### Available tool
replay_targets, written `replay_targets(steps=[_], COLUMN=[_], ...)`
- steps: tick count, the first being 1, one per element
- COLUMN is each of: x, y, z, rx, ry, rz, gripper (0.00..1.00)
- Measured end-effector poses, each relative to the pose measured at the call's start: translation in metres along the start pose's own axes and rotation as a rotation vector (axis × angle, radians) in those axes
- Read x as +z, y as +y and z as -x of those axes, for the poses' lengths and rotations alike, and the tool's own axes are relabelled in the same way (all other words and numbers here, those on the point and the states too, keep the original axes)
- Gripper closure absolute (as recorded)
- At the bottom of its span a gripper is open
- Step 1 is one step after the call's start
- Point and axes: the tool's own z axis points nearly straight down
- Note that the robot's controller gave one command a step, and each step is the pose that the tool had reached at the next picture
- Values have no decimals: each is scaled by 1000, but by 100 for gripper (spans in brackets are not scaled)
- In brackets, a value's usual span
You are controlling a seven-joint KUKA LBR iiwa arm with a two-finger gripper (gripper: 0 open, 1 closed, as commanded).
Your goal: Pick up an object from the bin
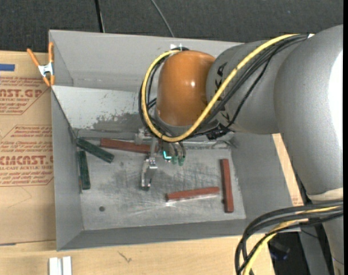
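Observation:
My gripper [145, 181] hangs under the orange wrist cover, low over the bare middle of the bin floor. Nothing shows in it. Just behind it, a long red-brown stick [125, 146] lies along the back of the floor, its right end hidden under the wrist. A second red-brown stick [192, 195] lies flat to the front right of the gripper, a short way from it. A third red-brown stick [226, 185] lies lengthwise near the right wall.
Two dark green sticks lie at the left: one [95, 150] slanted by the left end of the long red-brown stick, the other [83, 169] along the left wall. The arm and its cables cover the bin's back right.

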Motion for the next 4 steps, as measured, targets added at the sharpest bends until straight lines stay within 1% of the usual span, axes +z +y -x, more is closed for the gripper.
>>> replay_targets(steps=[1, 2, 3, 4], x=[-5, 63, 63, 20], y=[0, -41, -41, -41], z=[2, 5, 5, -5], rx=[1, 109, 109, 107], ry=[-7, -29, -29, -2], rz=[1, 6, 6, 0], gripper=[0, 100, 100, 100])
